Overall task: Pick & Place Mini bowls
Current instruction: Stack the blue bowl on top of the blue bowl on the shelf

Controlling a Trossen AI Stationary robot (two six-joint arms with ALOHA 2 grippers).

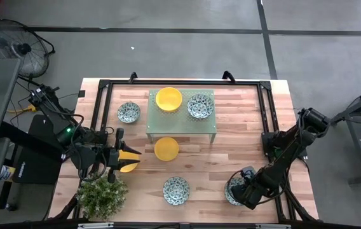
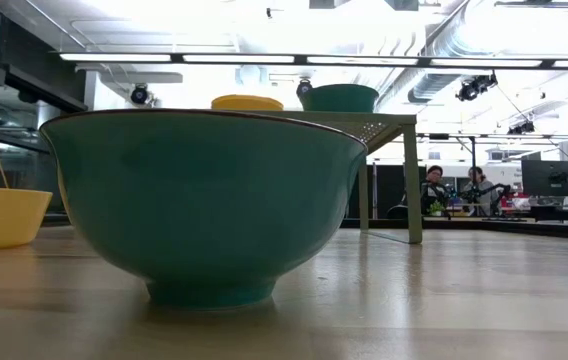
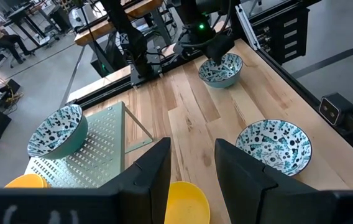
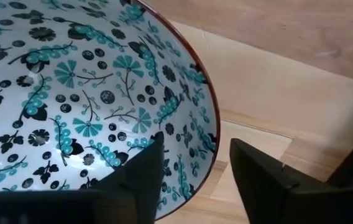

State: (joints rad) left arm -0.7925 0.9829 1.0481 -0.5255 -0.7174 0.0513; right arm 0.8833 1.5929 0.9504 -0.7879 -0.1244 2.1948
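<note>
Glazed ceramic makes up the patterned bowl at the right gripper: white inside with dense teal flowers and dark dots, a thin dark rim. Its round rim passes between the two dark matte fingers, one inside the bowl, the other outside; whether they press the wall I cannot tell. In the high view this bowl sits on the pale planked wooden table under that gripper.

Smooth plain yellow, a second bowl stands on the table below the left gripper; in the left wrist view nothing is held between the blocky black fingers.

Ahead of the left fingers stands a pale green perforated metal stand carrying a yellow bowl and a patterned bowl. Loose on the wood lie another yellow bowl and two patterned bowls. A leafy potted plant sits just beside the left gripper.
</note>
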